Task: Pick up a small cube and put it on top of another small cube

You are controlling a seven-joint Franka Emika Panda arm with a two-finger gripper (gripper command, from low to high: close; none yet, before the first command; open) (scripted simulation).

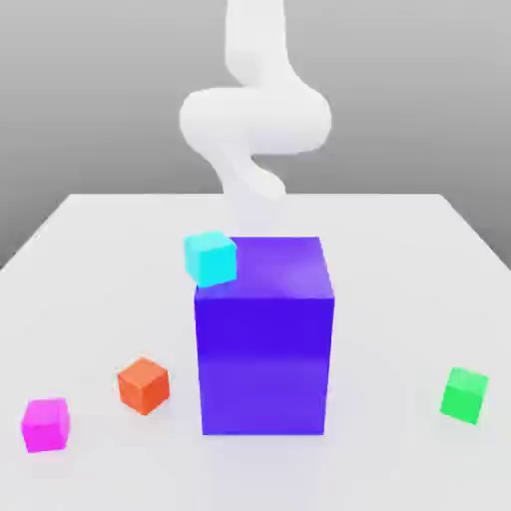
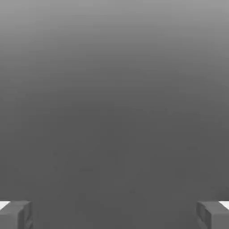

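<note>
Approach not begun: magenta cube free on the table, gripper wide apart and empty.

Nearest the exterior camera, the magenta cube [image 1: 46, 424] sits at the table's [image 1: 419, 250] front corner on the exterior view's left, the orange cube [image 1: 143, 385] near it; keep your descent clear of that neighbour. The green cube [image 1: 465, 394] sits well apart on that view's right. Between them stands the big blue-violet block [image 1: 263, 334], the cyan cube [image 1: 210, 256] at its upper edge; carry over or in front of it. Farther back, the arm [image 1: 255, 115] rises behind the block. The gripper [image 2: 114, 214] has its fingertips [image 2: 15, 214] spread with nothing between; centre over magenta, square to its faces, before you close.
</note>
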